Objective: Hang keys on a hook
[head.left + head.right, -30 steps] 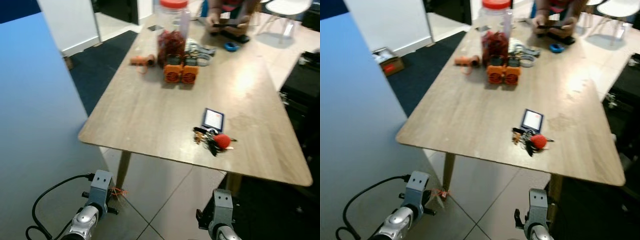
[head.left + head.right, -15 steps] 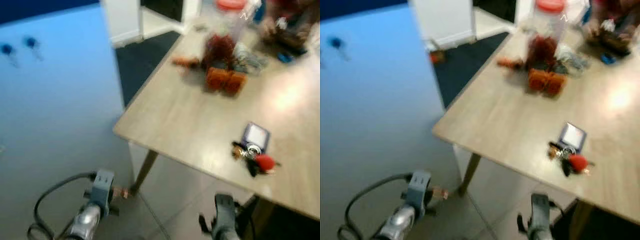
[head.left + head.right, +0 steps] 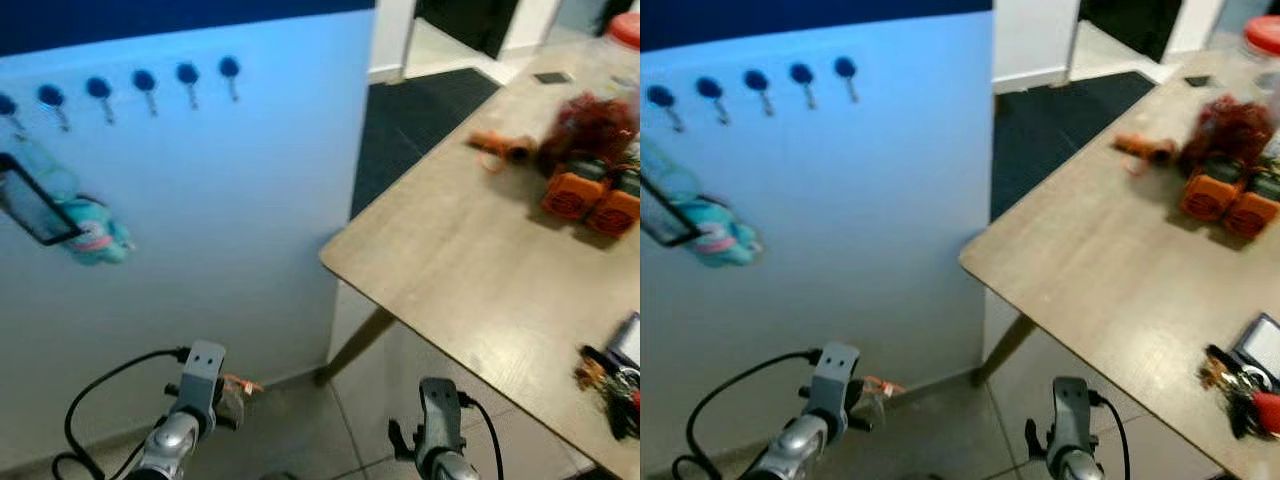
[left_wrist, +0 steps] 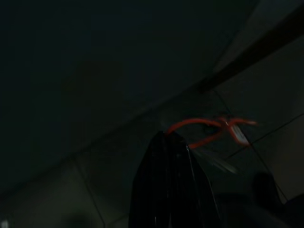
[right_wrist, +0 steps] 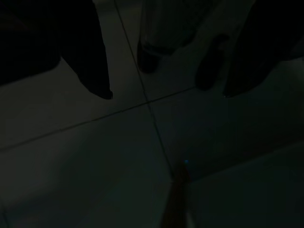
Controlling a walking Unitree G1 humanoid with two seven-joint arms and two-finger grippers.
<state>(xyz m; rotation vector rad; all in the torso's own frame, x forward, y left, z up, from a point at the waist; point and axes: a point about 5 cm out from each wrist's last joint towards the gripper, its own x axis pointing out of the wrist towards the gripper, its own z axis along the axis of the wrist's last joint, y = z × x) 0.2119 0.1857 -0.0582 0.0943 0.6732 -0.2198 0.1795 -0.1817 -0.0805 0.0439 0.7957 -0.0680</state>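
Hanging on a pale blue panel (image 3: 250, 200), a row of blue hooks (image 3: 143, 82) runs along its top, a teal toy (image 3: 90, 232) below. Low down, the left gripper (image 4: 171, 156) has its fingers pressed together on an orange loop; the right gripper (image 5: 156, 71) hangs with fingers spread — empty. Far right, the keys (image 3: 1240, 385) lie at the wooden table (image 3: 470, 260) edge — beside a small screen (image 3: 1265, 345).

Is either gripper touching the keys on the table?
Apart. The right eye view shows the keys lying at the table edge, while both arms hang low over the floor, the right gripper's fingers over bare tile.
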